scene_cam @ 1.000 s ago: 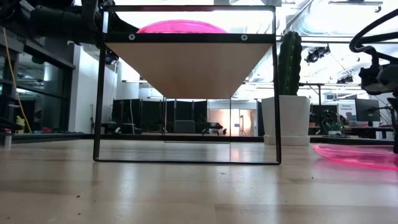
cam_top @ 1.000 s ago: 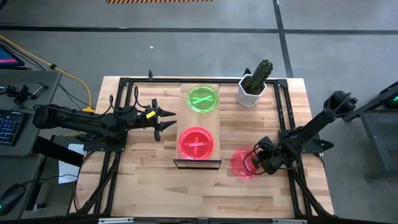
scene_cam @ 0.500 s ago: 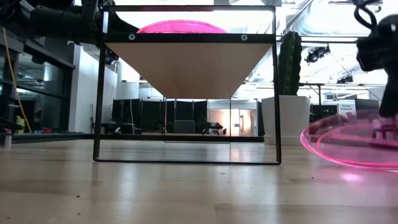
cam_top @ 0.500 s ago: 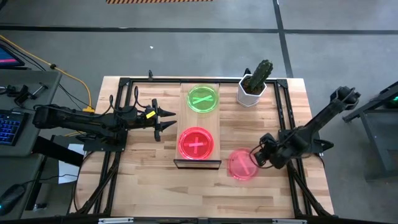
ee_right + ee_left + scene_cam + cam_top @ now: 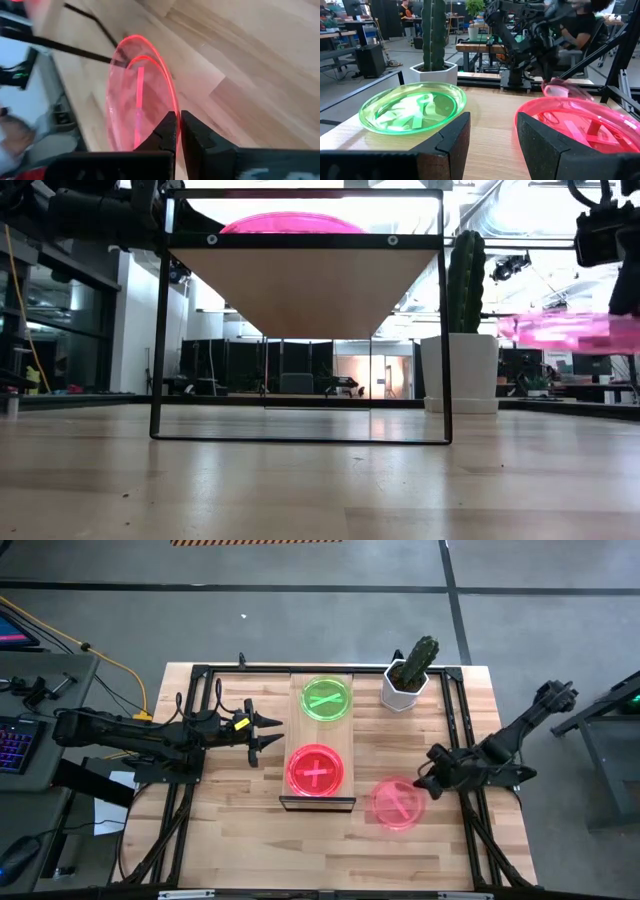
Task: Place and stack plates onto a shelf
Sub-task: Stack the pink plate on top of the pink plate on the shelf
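A: What step is this?
B: Carrying. The right claw [image 5: 178, 131] is clamped on a pink plate's [image 5: 396, 803] rim, holding it clear of the table [image 5: 240, 840].
A: And next?
B: Probably swing it over to the shelf [image 5: 343, 740] beyond its tips and stack it on the pink stack [image 5: 316, 770], short of the green one [image 5: 327, 699].
A: The left claw [image 5: 266, 732]?
B: Apart, waiting beside the shelf's other side.
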`<action>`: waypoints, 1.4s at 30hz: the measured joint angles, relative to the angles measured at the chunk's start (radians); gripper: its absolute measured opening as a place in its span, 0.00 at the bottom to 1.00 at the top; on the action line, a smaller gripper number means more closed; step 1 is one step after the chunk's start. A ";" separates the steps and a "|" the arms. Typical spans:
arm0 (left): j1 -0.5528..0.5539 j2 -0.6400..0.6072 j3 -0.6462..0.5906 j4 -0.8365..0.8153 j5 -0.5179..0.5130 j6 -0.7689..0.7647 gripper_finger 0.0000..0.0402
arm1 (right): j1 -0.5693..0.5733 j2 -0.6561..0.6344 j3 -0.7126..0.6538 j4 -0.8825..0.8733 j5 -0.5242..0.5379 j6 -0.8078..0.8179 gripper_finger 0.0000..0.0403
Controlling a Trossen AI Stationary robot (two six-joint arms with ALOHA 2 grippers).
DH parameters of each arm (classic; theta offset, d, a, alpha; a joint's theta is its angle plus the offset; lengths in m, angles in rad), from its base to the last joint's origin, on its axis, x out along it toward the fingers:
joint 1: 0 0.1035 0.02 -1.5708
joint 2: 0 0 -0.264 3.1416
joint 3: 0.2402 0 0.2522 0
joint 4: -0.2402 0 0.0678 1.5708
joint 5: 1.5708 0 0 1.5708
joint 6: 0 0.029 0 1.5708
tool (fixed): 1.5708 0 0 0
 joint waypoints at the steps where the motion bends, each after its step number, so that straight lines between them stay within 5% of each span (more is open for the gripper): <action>1: 0.000 0.000 0.000 0.000 0.000 0.004 0.38 | -0.010 -0.026 0.000 0.000 -0.017 -0.019 0.00; 7: 0.000 0.000 0.000 0.007 0.000 0.013 0.38 | -0.073 -0.166 0.035 0.010 -0.044 -0.200 0.00; 12: 0.000 0.000 0.000 0.027 0.000 0.013 0.38 | -0.149 -0.225 0.111 0.010 0.079 -0.383 0.00; 18: 0.000 0.000 0.000 0.052 0.000 0.013 0.38 | -0.258 -0.206 0.183 0.100 0.236 -0.556 0.00; 23: 0.000 0.000 0.000 0.057 0.000 0.021 0.38 | -0.364 -0.135 0.185 0.273 0.239 -0.676 0.00; 42: 0.000 0.000 0.000 0.078 -0.001 0.065 0.38 | -0.672 0.420 0.186 0.895 -0.229 -0.773 0.00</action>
